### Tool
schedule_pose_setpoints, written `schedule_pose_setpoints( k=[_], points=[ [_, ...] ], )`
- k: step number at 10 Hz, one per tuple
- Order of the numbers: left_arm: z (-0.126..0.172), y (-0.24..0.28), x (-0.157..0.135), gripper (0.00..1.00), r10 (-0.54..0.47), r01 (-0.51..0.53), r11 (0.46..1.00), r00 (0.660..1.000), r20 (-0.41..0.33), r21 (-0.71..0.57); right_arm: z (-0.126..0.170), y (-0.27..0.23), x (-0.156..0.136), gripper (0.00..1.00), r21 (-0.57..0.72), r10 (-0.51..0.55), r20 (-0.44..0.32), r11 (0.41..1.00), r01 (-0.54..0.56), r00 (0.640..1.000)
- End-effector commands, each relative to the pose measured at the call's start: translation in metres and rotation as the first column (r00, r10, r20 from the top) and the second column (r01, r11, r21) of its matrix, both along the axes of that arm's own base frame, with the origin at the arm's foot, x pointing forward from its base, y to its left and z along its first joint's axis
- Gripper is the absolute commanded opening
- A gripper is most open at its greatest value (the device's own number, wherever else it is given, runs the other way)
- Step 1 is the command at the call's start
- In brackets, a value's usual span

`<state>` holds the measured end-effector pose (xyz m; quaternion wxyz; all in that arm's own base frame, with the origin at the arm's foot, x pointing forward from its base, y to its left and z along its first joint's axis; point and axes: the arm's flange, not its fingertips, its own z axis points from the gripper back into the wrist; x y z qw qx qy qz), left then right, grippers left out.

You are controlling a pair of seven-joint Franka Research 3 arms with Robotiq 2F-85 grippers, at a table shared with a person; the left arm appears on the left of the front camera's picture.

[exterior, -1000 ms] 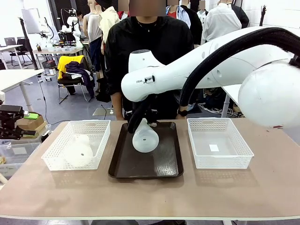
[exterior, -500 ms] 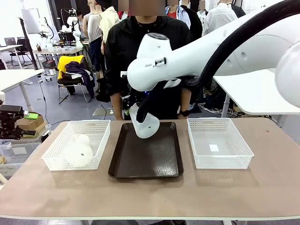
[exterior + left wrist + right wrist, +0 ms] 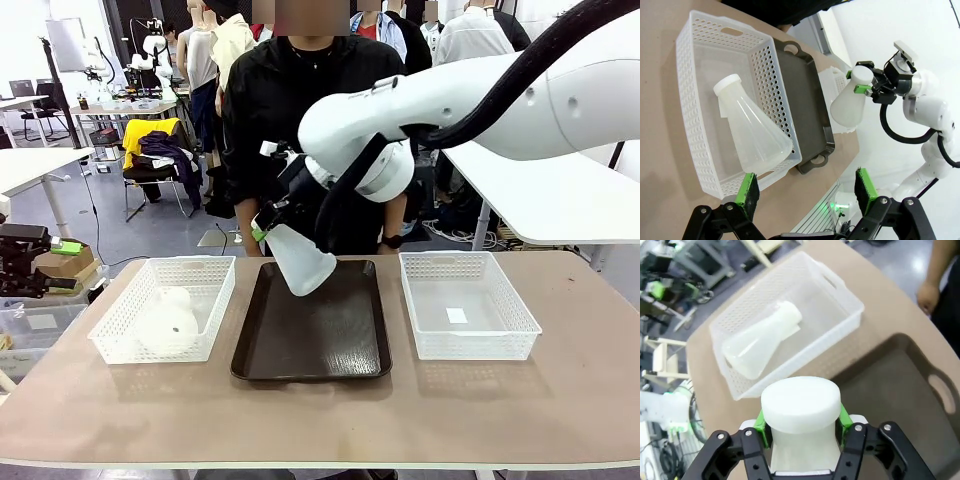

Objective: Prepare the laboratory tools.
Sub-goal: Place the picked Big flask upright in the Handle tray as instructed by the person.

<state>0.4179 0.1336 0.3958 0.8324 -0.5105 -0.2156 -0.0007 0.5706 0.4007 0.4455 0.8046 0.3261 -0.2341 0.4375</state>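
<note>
Flask hangs tilted in right gripper over tray.

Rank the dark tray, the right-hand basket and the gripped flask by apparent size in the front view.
1. dark tray
2. right-hand basket, only slightly smaller
3. gripped flask, clearly smallest

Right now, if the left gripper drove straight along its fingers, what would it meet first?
The open left gripper would probably meet the flask lying in the white basket, or that basket's wall; depth is unclear.
</note>
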Motion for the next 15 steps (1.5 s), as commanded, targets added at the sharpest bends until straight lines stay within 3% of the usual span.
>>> schedule_pose_setpoints(
  k=[1,2,6,7,9,11,12,14,15],
  points=[
    [0.002,0.001,-0.001,1.0,0.005,-0.005,1.0,1.0,0.0,-0.007,-0.016,-0.033,0.005,0.0,0.043,-0.042,-0.035,0.998,0.044,0.998],
    [0.002,0.001,-0.001,1.0,0.005,-0.005,1.0,1.0,0.0,-0.007,0.0,0.0,0.0,0.0,0.0,0.0,0.0,1.0,0.0,1.0],
    [0.002,0.001,-0.001,1.0,0.005,-0.005,1.0,1.0,0.0,-0.007,-0.006,-0.005,0.002,0.0,0.008,0.004,0.005,1.0,-0.004,1.0],
    [0.002,0.001,-0.001,1.0,0.005,-0.005,1.0,1.0,0.0,-0.007,-0.017,-0.015,0.0,0.0,0.116,0.07,0.019,0.991,-0.072,0.997],
    [0.002,0.001,-0.001,1.0,0.005,-0.005,1.0,1.0,0.0,-0.007,-0.035,-0.029,-0.001,0.0,0.227,0.178,0.125,0.953,-0.203,0.976],
    [0.002,0.001,-0.001,1.0,0.005,-0.005,1.0,1.0,0.0,-0.007,-0.044,-0.038,0.0,0.0,0.293,0.279,0.315,0.88,-0.373,0.907],
    [0.002,0.001,-0.001,1.0,0.005,-0.005,1.0,1.0,0.0,-0.007,-0.047,-0.042,0.001,0.0,0.312,0.28,0.419,0.849,-0.426,0.864],
    [0.002,0.001,-0.001,1.0,0.005,-0.005,1.0,1.0,0.0,-0.007,-0.062,-0.055,0.01,0.0,0.411,0.202,0.482,0.807,-0.423,0.853],
    [0.002,0.001,-0.001,1.0,0.005,-0.005,1.0,1.0,0.0,-0.007,-0.071,-0.064,0.015,0.0,0.496,0.168,0.483,0.757,-0.427,0.859]
  ],
)
